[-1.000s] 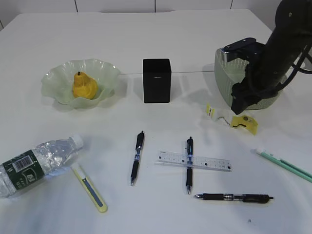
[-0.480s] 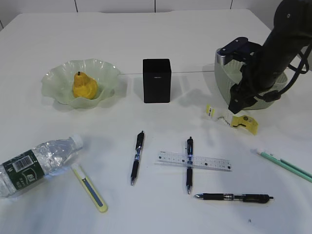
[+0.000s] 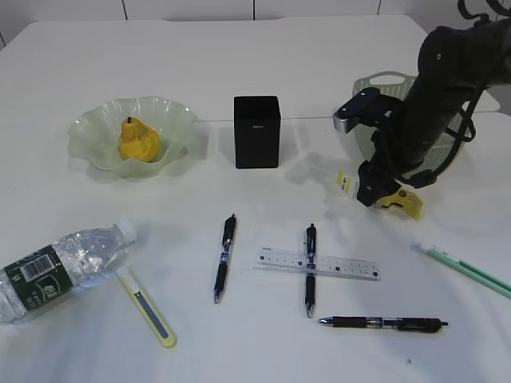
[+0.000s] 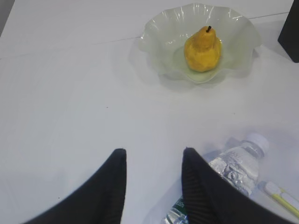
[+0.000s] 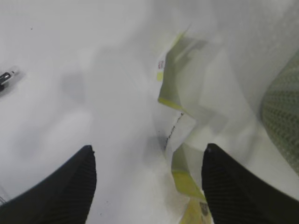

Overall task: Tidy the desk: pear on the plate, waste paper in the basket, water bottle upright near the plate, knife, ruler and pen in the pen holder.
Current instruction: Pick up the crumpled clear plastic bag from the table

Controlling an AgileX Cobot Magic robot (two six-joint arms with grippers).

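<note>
Right gripper [image 5: 147, 186] hangs low over the crumpled white-and-yellow waste paper [image 5: 184, 116], jaws spread wide to either side of it, nothing between them yet. In the exterior view the paper [image 3: 382, 195] lies on the white table [image 3: 319, 64], just in front of the pale green mesh basket [image 3: 389, 82] and partly hidden by the right arm.

Handling judgement, paper: very light, soft, thin, creased into ridges. It will crush, not resist; it may slide on the smooth top if nudged sideways. Best hold looks like the raised central fold, with 1 jaw on each side of the ridge and the pinch made from above. The flat yellow edges offer little to grip.

Left gripper [image 4: 154, 161] is roughly half open and empty, hovering above bare table beside the clear plastic water bottle [image 4: 229, 177] with the white cap, which lies on its side.

Other items:
- Yellow pear [image 3: 137, 140] already sits in the frilled translucent green plate [image 3: 180, 120].
- Black square pen holder [image 3: 256, 132] stands upright, between plate and basket.
- 3 black pens, 1 clear ruler [image 3: 319, 263] and the yellow utility knife [image 3: 148, 307] all lie loose near the front edge.
- 1 pen lies across the ruler.

Bottle judgement: smooth, round, likely to roll; grip at the body.
</note>
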